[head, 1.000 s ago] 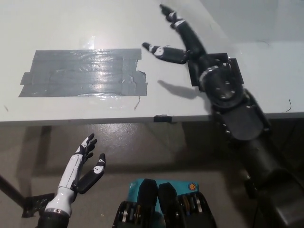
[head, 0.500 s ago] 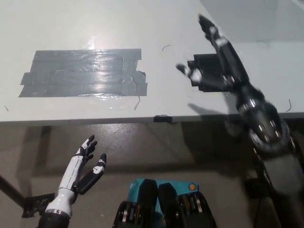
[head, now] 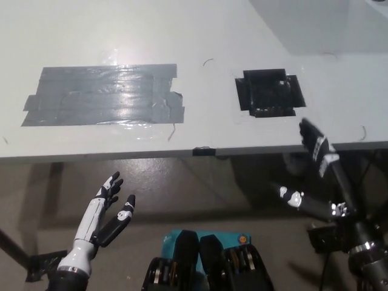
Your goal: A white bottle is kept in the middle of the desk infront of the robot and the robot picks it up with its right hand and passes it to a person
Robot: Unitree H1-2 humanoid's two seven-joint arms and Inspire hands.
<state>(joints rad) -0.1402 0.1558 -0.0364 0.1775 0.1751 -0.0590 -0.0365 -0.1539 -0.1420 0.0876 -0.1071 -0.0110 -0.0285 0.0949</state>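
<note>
No white bottle shows anywhere in the head view. My black right hand (head: 321, 176) is raised open at the desk's front edge at the lower right, fingers spread, holding nothing. My white left hand (head: 106, 212) rests open at the lower left, below the desk, also with nothing in it. The white desk (head: 200, 36) fills the upper part of the view.
A wide patch of grey tape (head: 103, 94) lies on the desk's left half. A square of black tape (head: 270, 92) marks the desk right of the middle. A small dark clip (head: 203, 150) sits on the front edge. No person is in view.
My right arm has pulled back from over the desk, past the black tape square, to the front edge at the right. The left hand has not moved.
</note>
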